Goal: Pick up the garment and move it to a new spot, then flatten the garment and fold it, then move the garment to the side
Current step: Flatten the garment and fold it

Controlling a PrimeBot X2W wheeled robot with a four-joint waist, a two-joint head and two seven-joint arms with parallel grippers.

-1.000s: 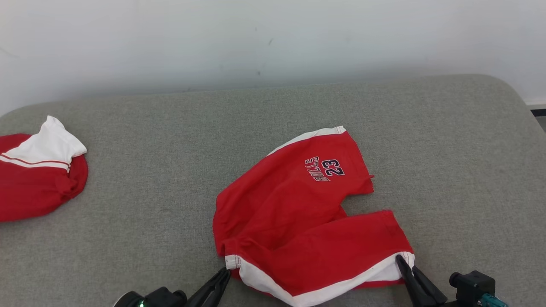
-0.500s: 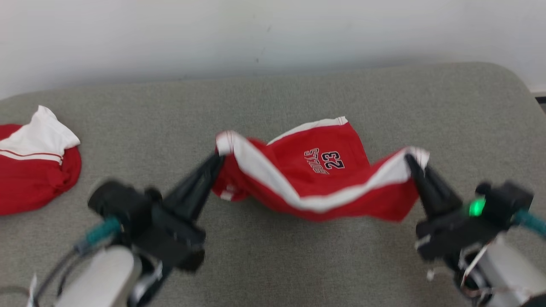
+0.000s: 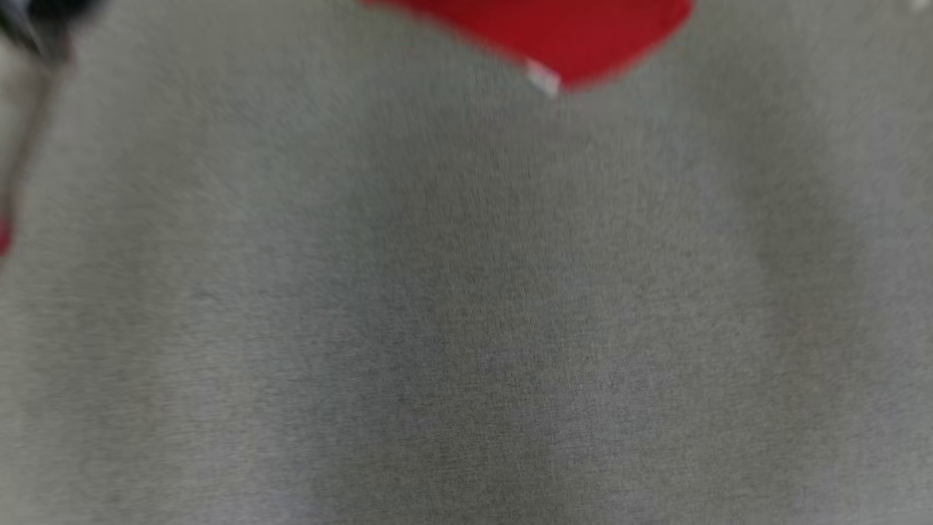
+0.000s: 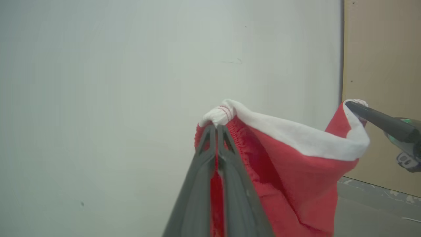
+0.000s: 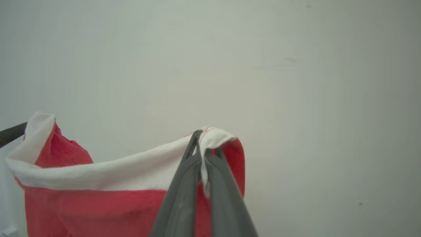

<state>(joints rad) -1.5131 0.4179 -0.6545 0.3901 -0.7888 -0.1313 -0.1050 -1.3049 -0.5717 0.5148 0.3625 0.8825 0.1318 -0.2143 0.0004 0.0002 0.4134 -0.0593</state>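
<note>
- The grey padded surface [image 3: 466, 306] is seen blurred in the head view, with a wide bare stretch on which the garment could be laid.
- A pale wall [image 4: 98, 82] stands behind both wrist views.
- The red garment [image 4: 296, 171] is held up in the air, clear of the surface. It hangs by its white band [image 4: 296, 138], which sags between the two grips. Its lower red edge is seen at the top of the head view.
- The left gripper [image 4: 216, 130] is clamped on one end of the band, with red cloth pinched between its jaws.
- The right gripper [image 5: 200, 138] is clamped on the other end, a white fold being caught at its tips.
- The step in hand is judged to be the first: the garment is picked up and is being carried to a new spot.
- Next, a lowering onto the bare surface is called for, with the band drawn taut so the cloth lands flat.
- No container is involved; the garment rests in nothing and hangs free.
</note>
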